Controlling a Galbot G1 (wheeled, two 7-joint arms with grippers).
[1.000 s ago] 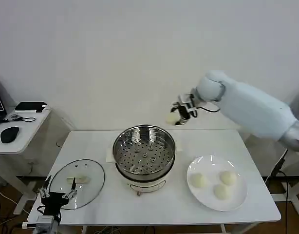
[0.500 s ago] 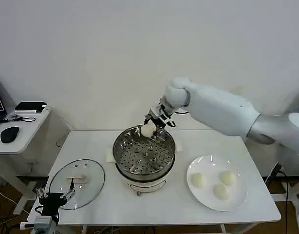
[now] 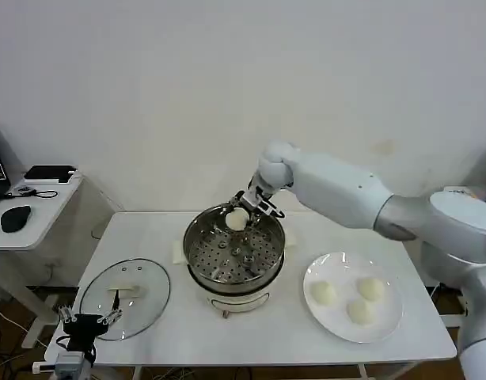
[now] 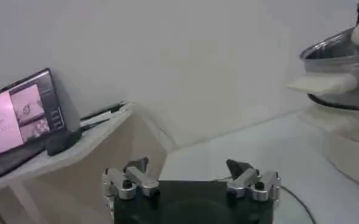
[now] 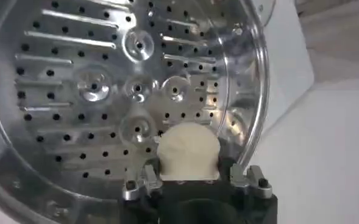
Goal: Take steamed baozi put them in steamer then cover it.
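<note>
The right gripper [image 3: 244, 210] is clamped on one bun [image 3: 237, 219], holding it just inside the far rim of the steel steamer [image 3: 197, 229], a little below the head view's centre. From the right wrist camera the same bun [image 5: 188, 151] sits pinched between the two fingers [image 5: 141, 182], low in the frame, with the steamer's perforated tray [image 5: 75, 91] spread out behind it; whether the bun touches the tray cannot be told. The steamer stands on its white base [image 3: 237, 302] in the middle of the white table [image 3: 275, 332]. To the lower right of the head view a white plate [image 3: 384, 317] carries three more buns [image 3: 321, 293], set close together but apart from each other. At the lower left of that view a round glass lid [image 3: 144, 277] lies flat on the table, and the left gripper [image 3: 88, 321] hangs by its near edge with its fingers spread and nothing between them. In the left wrist picture that gripper [image 4: 191, 181] shows along the bottom edge, with the steamer's side [image 4: 337, 58] at the right edge. A side desk [image 3: 37, 210] at the far left of the head view holds a computer mouse [image 3: 15, 218]; the left wrist picture shows a lit screen [image 4: 24, 109] there, its writing too small to read. No brand or label can be read anywhere.
</note>
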